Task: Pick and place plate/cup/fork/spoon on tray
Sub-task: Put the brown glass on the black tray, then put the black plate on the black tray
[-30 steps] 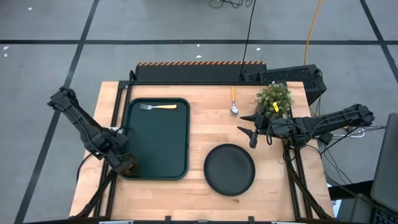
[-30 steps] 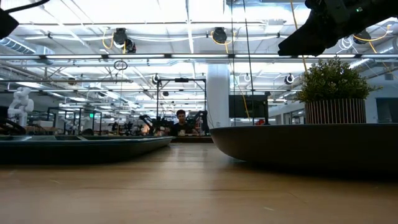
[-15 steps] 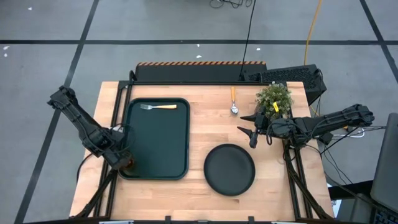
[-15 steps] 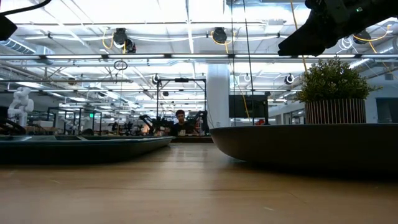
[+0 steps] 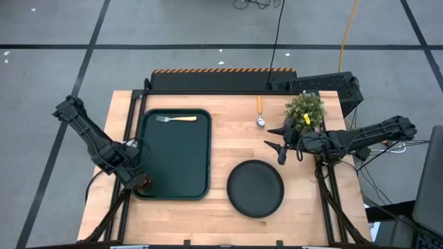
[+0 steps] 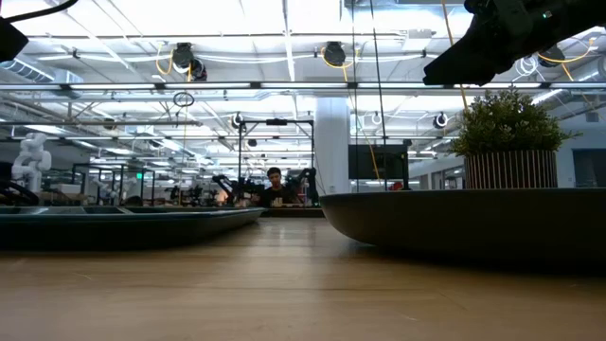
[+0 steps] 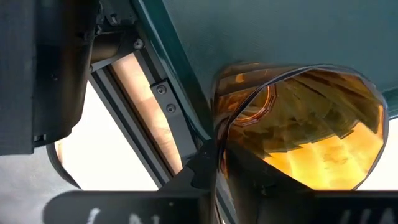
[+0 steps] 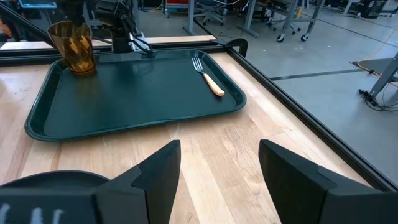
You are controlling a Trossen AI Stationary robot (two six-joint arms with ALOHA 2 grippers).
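Observation:
The amber cup (image 8: 71, 46) stands upright on its base in the near left corner of the dark green tray (image 5: 174, 153). My left gripper (image 7: 217, 149) points down at the cup and is shut on the cup's rim. The fork (image 5: 176, 119) lies flat at the tray's far end. The spoon (image 5: 260, 112) lies on the bare table beyond the round dark plate (image 5: 255, 188). My right gripper (image 5: 277, 144) hangs open above the table, right of the spoon, with nothing between its fingers. My left gripper comes at the cup from above, pointing down. One finger (image 7: 267, 177) is inside the cup and the other is outside, with the cup's wall at the rim (image 7: 219, 124) between them on the side nearest the tray's left edge. The cup stands upright on the tray.
A potted plant (image 5: 304, 109) stands at the far right of the table, just behind my right arm. Bare wood lies between the tray and the plate and along the near edge. A black frame rail (image 7: 155, 118) runs beside the tray's left rim.

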